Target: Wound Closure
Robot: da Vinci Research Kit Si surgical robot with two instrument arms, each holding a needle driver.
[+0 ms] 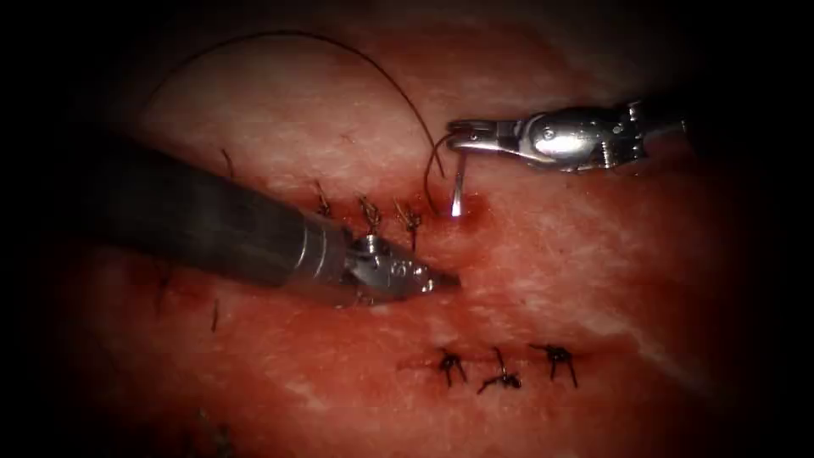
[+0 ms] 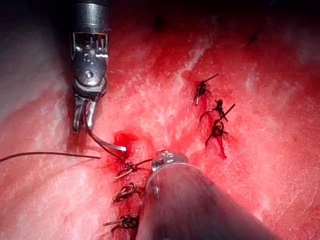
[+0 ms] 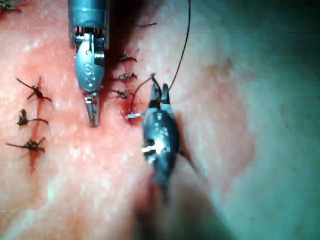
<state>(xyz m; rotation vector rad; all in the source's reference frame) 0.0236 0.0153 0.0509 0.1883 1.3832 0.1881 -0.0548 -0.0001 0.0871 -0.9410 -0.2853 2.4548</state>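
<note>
My right hand (image 1: 462, 136) grips the needle (image 1: 457, 191) near its swaged end, jaws clamped. The needle's point rests at the tissue (image 1: 551, 254), in a pool of red fluid (image 1: 471, 208) just at the right end of the upper cut's knot row (image 1: 369, 212); whether it has entered I cannot tell. My left hand (image 1: 441, 278) sits closed on nothing, at seven o'clock from the needle. I judge the next stitch is being placed; it calls for a steady bite across the cut. The thread (image 1: 280, 38) arcs toward eleven o'clock. The left wrist view shows the needle's curve (image 2: 102, 140) plainly; the endoscope foreshortens it.
</note>
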